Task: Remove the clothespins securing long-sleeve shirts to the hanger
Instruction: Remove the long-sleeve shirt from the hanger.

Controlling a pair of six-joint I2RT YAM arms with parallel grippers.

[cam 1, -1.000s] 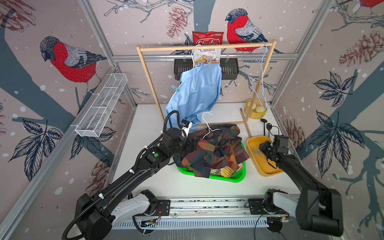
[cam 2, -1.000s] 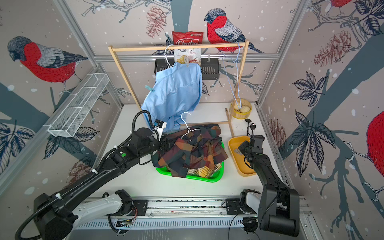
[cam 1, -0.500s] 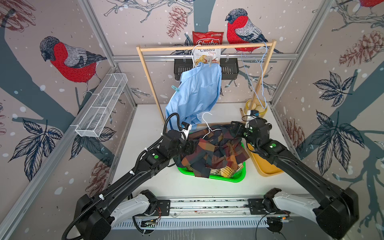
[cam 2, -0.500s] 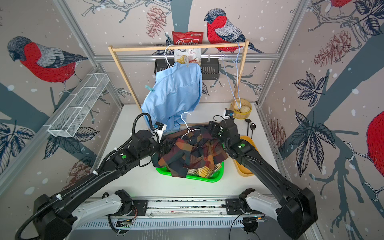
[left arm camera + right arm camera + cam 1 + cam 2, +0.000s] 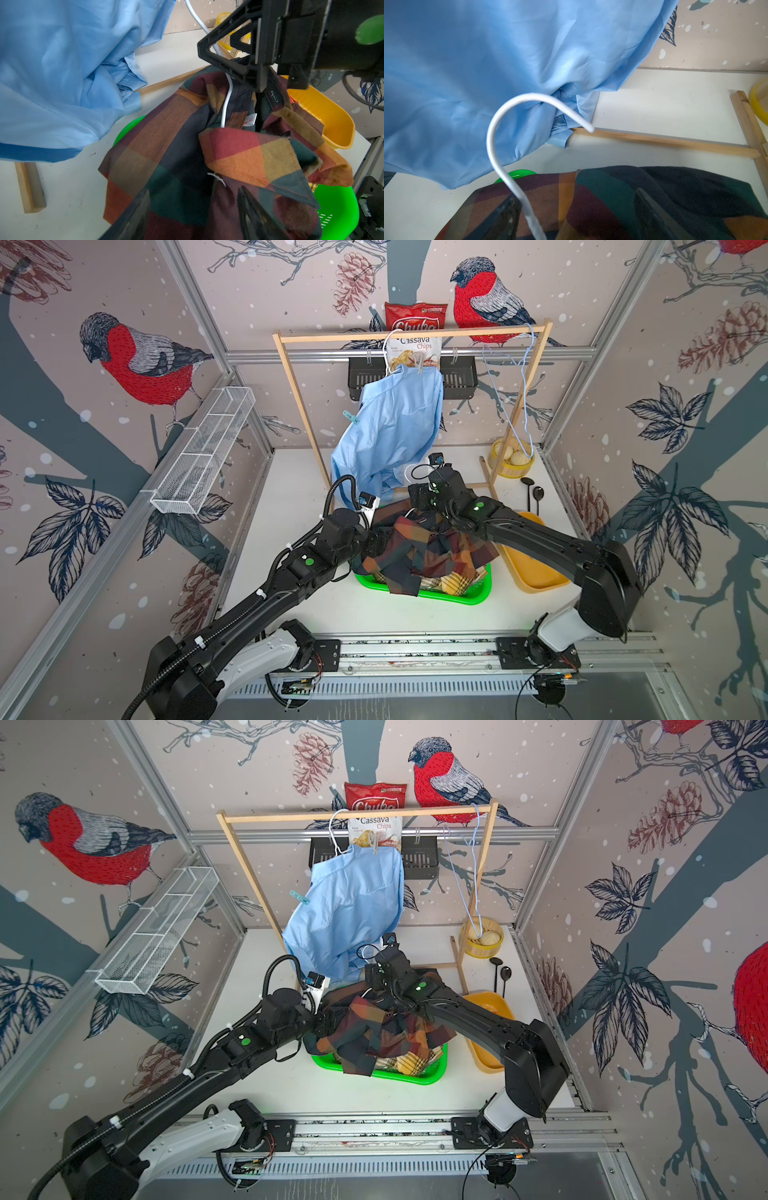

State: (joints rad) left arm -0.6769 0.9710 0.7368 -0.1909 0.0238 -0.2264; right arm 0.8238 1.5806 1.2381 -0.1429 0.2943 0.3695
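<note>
1. Two clothespins show, both on the blue shirt (image 5: 390, 435), which hangs from the wooden rail (image 5: 411, 336) at the counter's 12 o'clock side. A pale clothespin (image 5: 420, 364) clamps its shoulder at the shirt's 12 o'clock edge. A teal clothespin (image 5: 351, 417) bites its 9 o'clock edge.
2. The plaid shirt (image 5: 419, 547) is already off the rail, heaped over the green basket (image 5: 449, 596) mid-counter. A white hanger (image 5: 529, 96) is still through its collar. No clothespin shows on it, though folds could hide one. A yellow checked shirt (image 5: 452, 583) lies beneath it in the basket.
3. By my reading, two shirts are dealt with, and the blue shirt's two clothespins are what is left.
4. The right hand (image 5: 574, 197) is released, fingers spread above the plaid collar. The white hanger's neck stands just beside one finger, unpinched. From it the pale clothespin lies toward 12 o'clock and the teal clothespin toward 11, both well apart and higher.
5. The left hand (image 5: 193, 193) sits at the plaid shirt's 9 o'clock side. Its fingers straddle a fold and stand well apart, not closed on the cloth. The clothespins lie toward 12 and 1 o'clock, well apart.
6. A yellow tray (image 5: 534, 576) rests at the basket's 3 o'clock on the white counter (image 5: 299, 497). The right arm hides its contents.
</note>
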